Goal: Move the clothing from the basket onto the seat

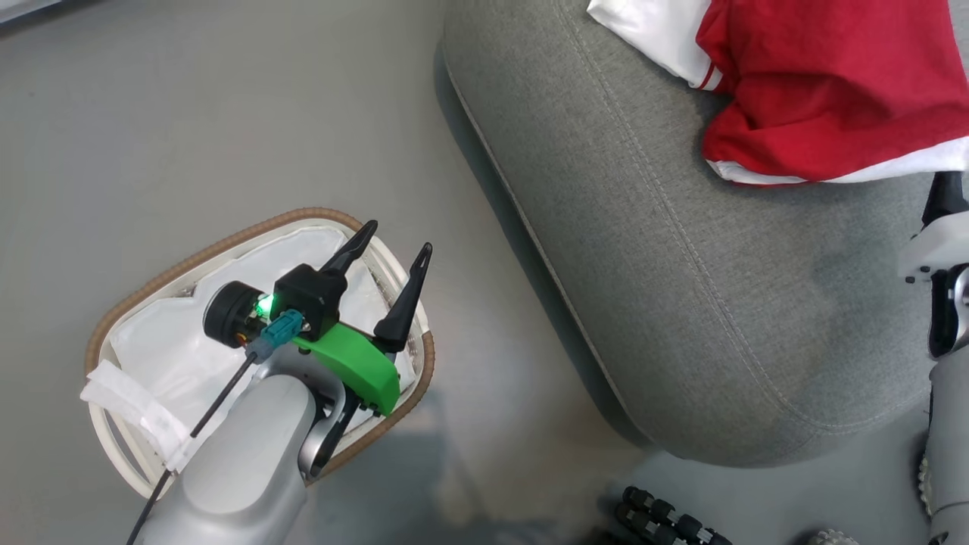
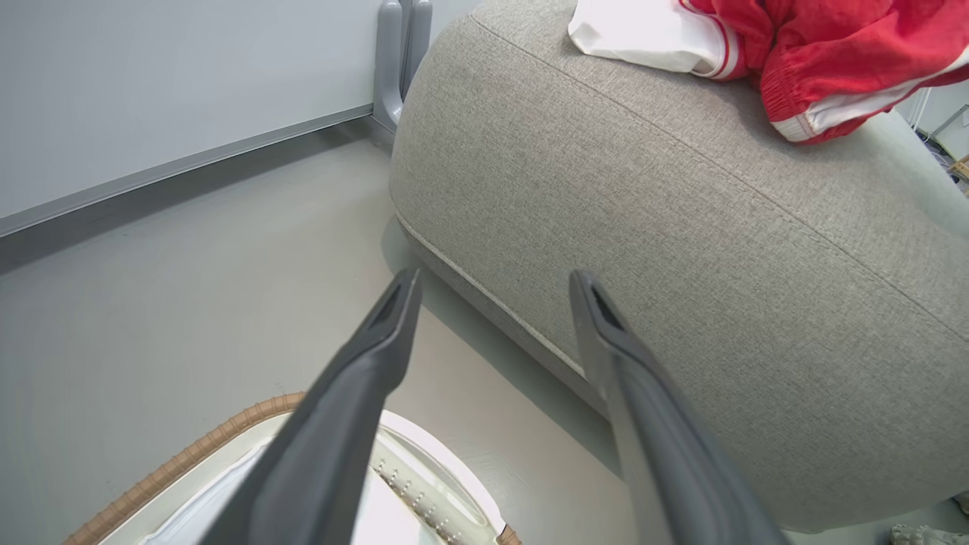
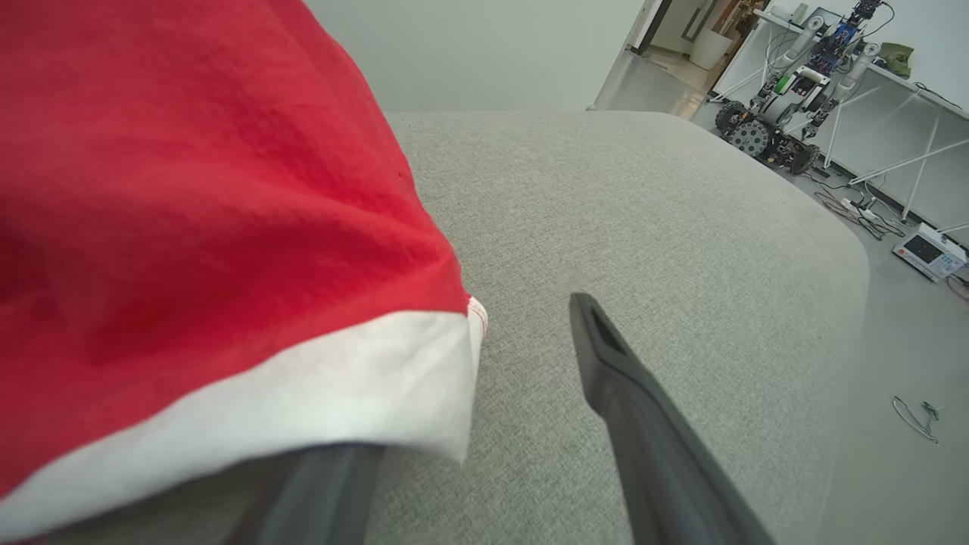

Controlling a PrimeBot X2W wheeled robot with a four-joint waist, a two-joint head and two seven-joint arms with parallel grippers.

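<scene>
1. the clothing [image 1: 825, 83] lies in a rumpled heap on the seat [image 1: 681, 288], at the upper right of the head view, well apart from the basket [image 1: 227, 242].
2. the heap's long axis runs across the head view from upper left down to the right; a white panel points to the upper left, and a white hem band edges the lower side.
3. the seat's rounded edge and stitched seam run on a diagonal from upper left to lower right in the head view.
4. the basket stands on the grey floor [image 1: 189, 113] near the seat's edge, its long axis running from lower left to upper right, with the white liner [image 1: 166, 341] showing inside.
5. the left gripper [image 1: 399, 236] hangs over the basket's end nearest the seat, its fingers pointing toward the seat; the jaws are spread wide with nothing between them.
6. the right gripper [image 3: 492, 325] sits low over the seat cushion beside the clothing; its jaws are parted, the white hem drapes over one finger and hides its tip, and the other finger [image 3: 606, 363] is bare above the grey fabric. nothing looks pinched.
</scene>
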